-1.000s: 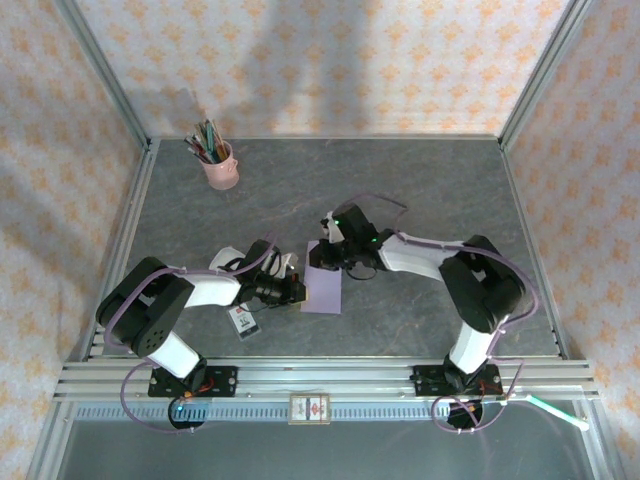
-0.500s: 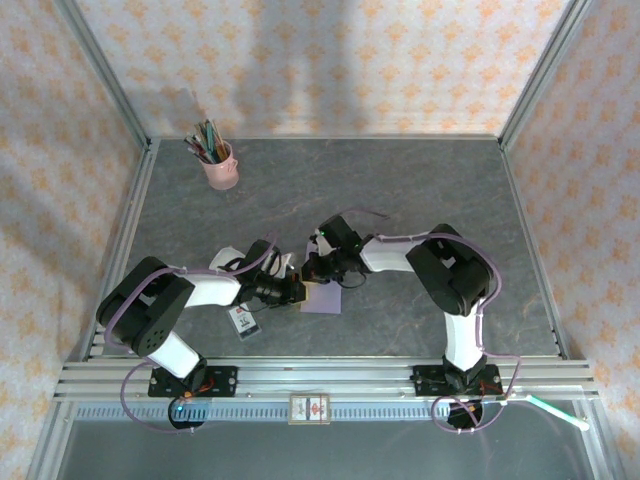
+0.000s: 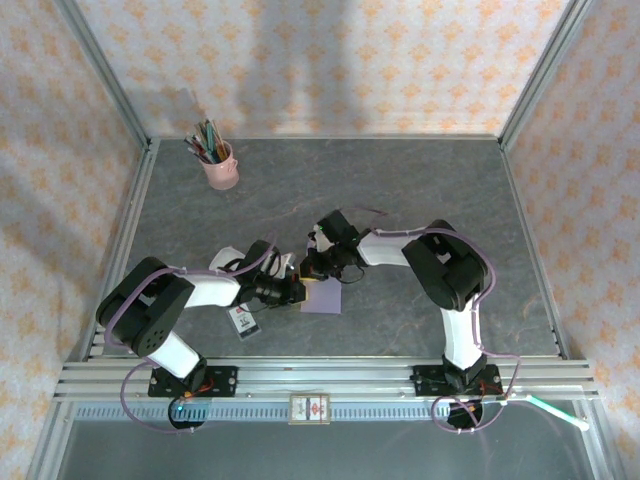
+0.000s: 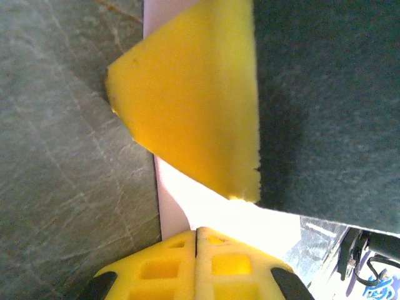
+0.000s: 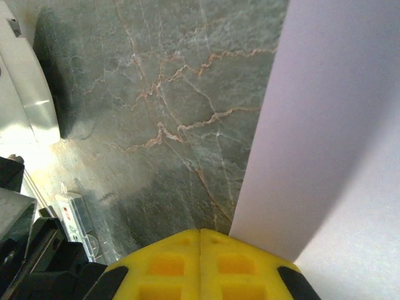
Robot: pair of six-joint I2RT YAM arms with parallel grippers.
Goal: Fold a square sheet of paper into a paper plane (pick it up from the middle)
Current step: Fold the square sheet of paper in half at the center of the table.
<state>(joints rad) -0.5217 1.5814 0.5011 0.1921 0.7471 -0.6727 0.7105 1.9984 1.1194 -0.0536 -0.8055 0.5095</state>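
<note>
The square sheet of paper [image 3: 325,300], lavender, lies flat on the grey table as a narrow folded strip between the two arms. My left gripper [image 3: 298,292] is shut, with its yellow tips [image 4: 197,230] resting on the paper's left edge [image 4: 250,219]. From the far side my right gripper [image 3: 312,270] comes down onto the strip, also shut. Its yellow finger [image 4: 194,100] presses on the paper just ahead of my left tips. In the right wrist view the shut tips [image 5: 200,232] sit at the paper's long edge [image 5: 337,125].
A pink cup [image 3: 221,168] of pens stands at the far left corner. A small white card [image 3: 243,319] lies on the table beside my left arm, and it is also seen from the right wrist [image 5: 70,215]. Metal rails bound the table's near edge.
My right gripper has slid left and nearer along the paper until it is close to my left gripper, its elbow folding in. The left arm has stayed still.
</note>
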